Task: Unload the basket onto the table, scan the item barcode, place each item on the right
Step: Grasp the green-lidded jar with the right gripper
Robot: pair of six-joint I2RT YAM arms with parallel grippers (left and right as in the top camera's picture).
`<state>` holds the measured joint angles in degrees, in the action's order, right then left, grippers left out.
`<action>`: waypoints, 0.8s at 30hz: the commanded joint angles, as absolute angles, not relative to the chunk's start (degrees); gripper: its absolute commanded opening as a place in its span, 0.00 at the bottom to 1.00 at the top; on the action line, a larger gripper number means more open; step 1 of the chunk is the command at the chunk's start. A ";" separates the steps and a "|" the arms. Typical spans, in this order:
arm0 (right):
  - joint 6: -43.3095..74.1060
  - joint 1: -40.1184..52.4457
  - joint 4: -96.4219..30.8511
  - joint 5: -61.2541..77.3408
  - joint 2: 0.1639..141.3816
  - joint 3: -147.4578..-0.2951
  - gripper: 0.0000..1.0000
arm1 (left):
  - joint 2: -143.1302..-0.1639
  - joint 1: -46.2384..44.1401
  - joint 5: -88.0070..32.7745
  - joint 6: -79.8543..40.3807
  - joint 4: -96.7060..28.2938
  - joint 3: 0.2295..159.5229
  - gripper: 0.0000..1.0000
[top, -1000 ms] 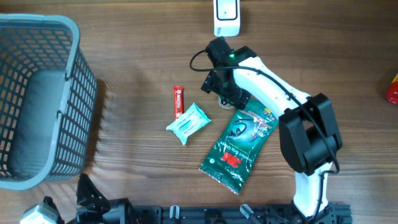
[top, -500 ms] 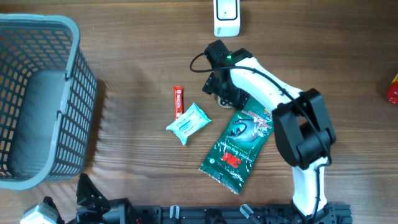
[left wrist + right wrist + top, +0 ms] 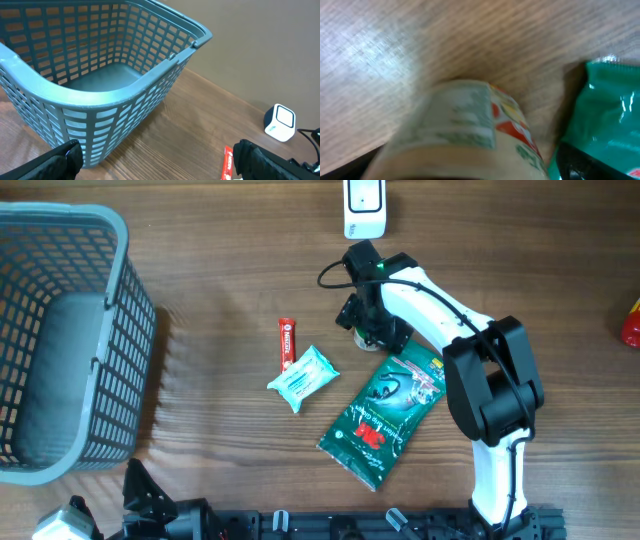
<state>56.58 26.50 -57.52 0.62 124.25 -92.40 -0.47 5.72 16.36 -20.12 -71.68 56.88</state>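
Tub (image 3: 465, 130), small, round and label-wrapped, sits on the wooden table (image 3: 220, 270) directly beneath the right gripper (image 3: 365, 330); it is blurred, but seems to stand upright. From the left we see a grey basket (image 3: 60, 330), the left gripper (image 3: 157, 155) spread wide and empty, a red stick (image 3: 286, 343), a pale wipes packet (image 3: 303, 377), then the tub just beside a green pouch (image 3: 385, 415). The right jaws stand fully apart; we cannot tell if they touch it. We judge it light, stiff and slick, prone to rolling: grip across the body, leaving the label clear.
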 commanded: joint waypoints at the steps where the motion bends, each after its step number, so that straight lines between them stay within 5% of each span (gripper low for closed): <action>1: 55.48 26.39 -58.89 1.80 124.81 -94.83 1.00 | -0.32 5.52 15.90 -20.40 -71.48 56.99 1.00; 17: 55.29 24.29 -56.55 2.26 124.75 -96.01 1.00 | -0.32 5.52 15.90 -20.40 -71.48 56.99 1.00; 24: 54.41 24.14 -55.79 5.85 128.68 -96.01 0.82 | -0.32 5.52 15.90 -20.40 -71.48 56.99 1.00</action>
<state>55.31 24.01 -56.01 2.70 125.43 -95.04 -0.47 5.72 16.36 -20.12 -71.68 56.88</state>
